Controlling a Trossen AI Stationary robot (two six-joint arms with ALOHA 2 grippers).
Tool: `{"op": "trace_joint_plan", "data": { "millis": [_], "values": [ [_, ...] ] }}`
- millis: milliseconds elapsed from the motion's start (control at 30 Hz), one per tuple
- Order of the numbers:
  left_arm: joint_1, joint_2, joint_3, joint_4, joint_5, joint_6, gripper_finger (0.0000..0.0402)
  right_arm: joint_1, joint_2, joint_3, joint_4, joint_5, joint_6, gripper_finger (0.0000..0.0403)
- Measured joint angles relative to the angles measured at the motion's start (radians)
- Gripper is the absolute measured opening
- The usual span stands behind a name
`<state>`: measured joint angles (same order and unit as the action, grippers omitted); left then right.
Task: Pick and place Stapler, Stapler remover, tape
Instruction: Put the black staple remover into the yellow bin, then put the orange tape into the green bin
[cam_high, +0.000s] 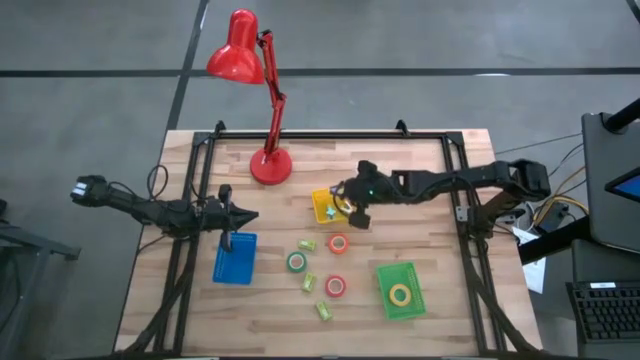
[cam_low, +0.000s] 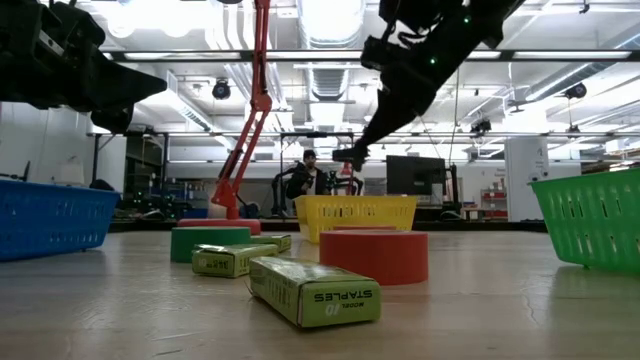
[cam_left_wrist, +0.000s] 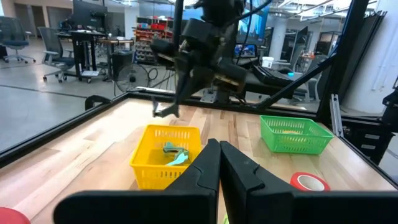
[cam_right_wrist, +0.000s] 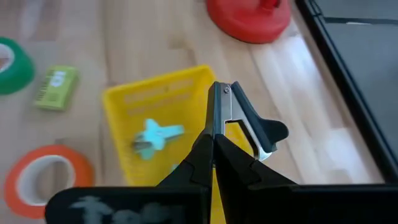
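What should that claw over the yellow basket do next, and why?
Probably shift a little toward the middle of the yellow basket before letting go. The right claw is shut on a black-and-silver staple remover that hangs near the basket's rim, and a pale blue one already lies inside.

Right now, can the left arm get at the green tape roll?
Probably yes. The green tape roll lies uncovered on open table beside the blue basket, close to the left gripper, which is shut and empty.
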<state>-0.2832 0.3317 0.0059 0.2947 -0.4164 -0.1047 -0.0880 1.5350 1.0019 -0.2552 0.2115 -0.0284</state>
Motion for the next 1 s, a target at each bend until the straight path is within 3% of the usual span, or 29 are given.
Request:
{"op": "trace_joint_plan", "data": {
  "millis": [533, 800, 900, 1000],
  "values": [
    [0.0, 0.0, 0.0, 0.0, 0.0, 0.0, 0.001, 0.035, 0.031, -0.003, -0.001, -0.014, 0.098, 0.0013],
    [0.0, 0.0, 0.0, 0.0, 0.0, 0.0, 0.001, 0.046, 0.033, -0.003, -0.001, -0.029, 0.13, 0.008],
    [0.0, 0.0, 0.0, 0.0, 0.0, 0.0, 0.001, 0.066, 0.029, -0.003, 0.005, -0.147, 0.13, 0.0099],
    [0.0, 0.0, 0.0, 0.0, 0.0, 0.0, 0.001, 0.106, 0.029, -0.002, 0.007, -0.171, 0.14, 0.0108]
  ]
}}
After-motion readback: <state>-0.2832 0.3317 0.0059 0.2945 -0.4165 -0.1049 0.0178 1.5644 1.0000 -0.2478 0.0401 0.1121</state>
